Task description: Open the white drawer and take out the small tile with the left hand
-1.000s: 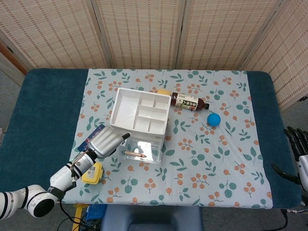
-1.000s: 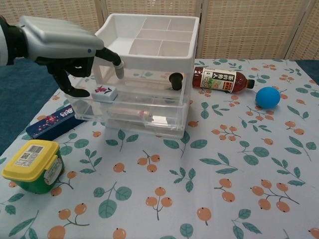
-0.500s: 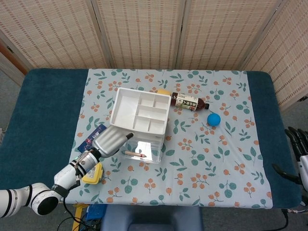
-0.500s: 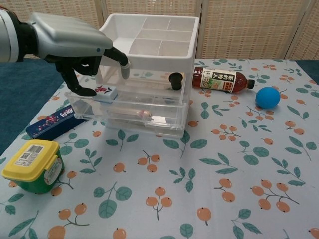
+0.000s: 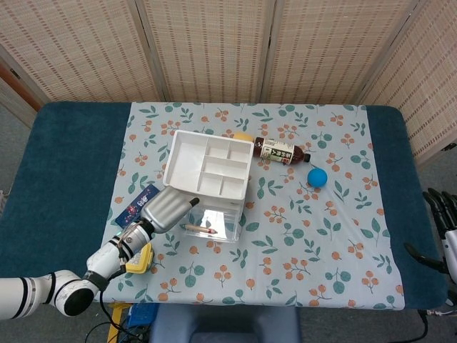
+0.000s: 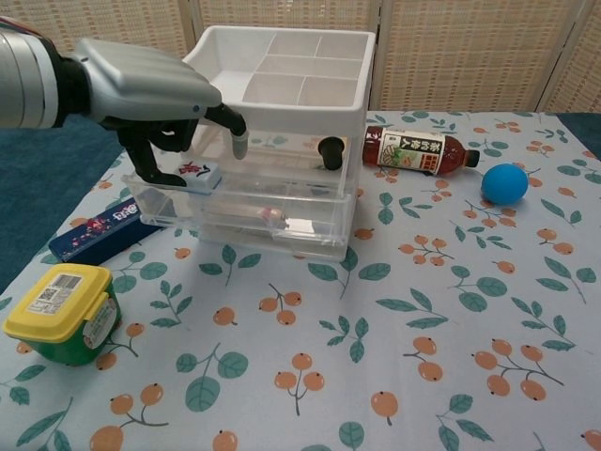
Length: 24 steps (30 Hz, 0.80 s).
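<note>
The table (image 5: 64, 164) is covered in dark teal cloth, overlaid by a pale runner (image 5: 321, 236) printed with leaves and orange berries; woven cane screen panels (image 5: 207, 50) close off the room behind. The white drawer (image 6: 272, 160) unit stands left of centre, its top tray of compartments above clear drawers, the upper one pulled forward. The small tile (image 6: 196, 173) lies at the front left corner of that open drawer. The left hand (image 6: 155, 94) hovers over it, fingers curled downward with the thumb tip at the tile's left edge and another fingertip beyond its right side; whether they actually pinch it cannot be determined. The right hand (image 5: 443, 218) sits at the right table edge, well apart, fingers spread, holding nothing. A pencil (image 5: 199, 229) lies in a lower drawer. Also present: a yellow-lidded jar (image 6: 61, 313), a blue packet (image 6: 103, 228), a brown bottle (image 6: 418, 151) lying on its side, and a blue ball (image 6: 505, 183).
</note>
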Motion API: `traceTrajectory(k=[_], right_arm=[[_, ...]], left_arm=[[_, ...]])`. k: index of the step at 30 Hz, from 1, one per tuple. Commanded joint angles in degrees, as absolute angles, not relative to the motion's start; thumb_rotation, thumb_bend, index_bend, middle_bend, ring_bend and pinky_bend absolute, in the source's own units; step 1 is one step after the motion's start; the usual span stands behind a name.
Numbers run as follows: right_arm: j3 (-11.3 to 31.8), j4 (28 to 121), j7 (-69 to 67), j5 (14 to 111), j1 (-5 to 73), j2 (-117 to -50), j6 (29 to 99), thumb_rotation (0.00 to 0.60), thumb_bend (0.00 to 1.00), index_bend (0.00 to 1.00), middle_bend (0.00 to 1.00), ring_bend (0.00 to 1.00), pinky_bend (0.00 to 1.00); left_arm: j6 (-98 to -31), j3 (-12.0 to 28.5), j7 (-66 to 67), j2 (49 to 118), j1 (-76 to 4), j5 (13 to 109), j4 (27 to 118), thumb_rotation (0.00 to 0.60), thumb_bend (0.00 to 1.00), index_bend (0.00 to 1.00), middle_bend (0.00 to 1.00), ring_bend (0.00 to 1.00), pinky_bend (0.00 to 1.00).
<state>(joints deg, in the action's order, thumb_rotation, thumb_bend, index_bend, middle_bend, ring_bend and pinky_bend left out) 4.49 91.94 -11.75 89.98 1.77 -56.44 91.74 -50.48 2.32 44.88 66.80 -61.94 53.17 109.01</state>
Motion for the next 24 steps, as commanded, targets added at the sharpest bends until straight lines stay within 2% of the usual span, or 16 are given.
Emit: traceTrajectory(k=[1, 24], right_arm=[[4.5, 91.9, -11.8, 90.0, 1.8, -56.5, 91.7, 0.600, 0.20, 0.00, 0.04, 0.00, 0.00], [4.5, 91.7, -12.0, 89.9, 1.6, -56.5, 91.7, 0.600, 0.20, 0.00, 0.04, 0.00, 0.00]], left_arm=[[-50.7, 2.1, 45.2, 67.0, -62.1, 53.0, 108.9, 0.600, 0.29, 0.28, 0.99, 1.00, 1.00], [-52.1, 1.2, 47.1, 68.6, -63.4, 51.8, 108.2, 0.600, 0.29, 0.32, 0.99, 1.00, 1.00]])
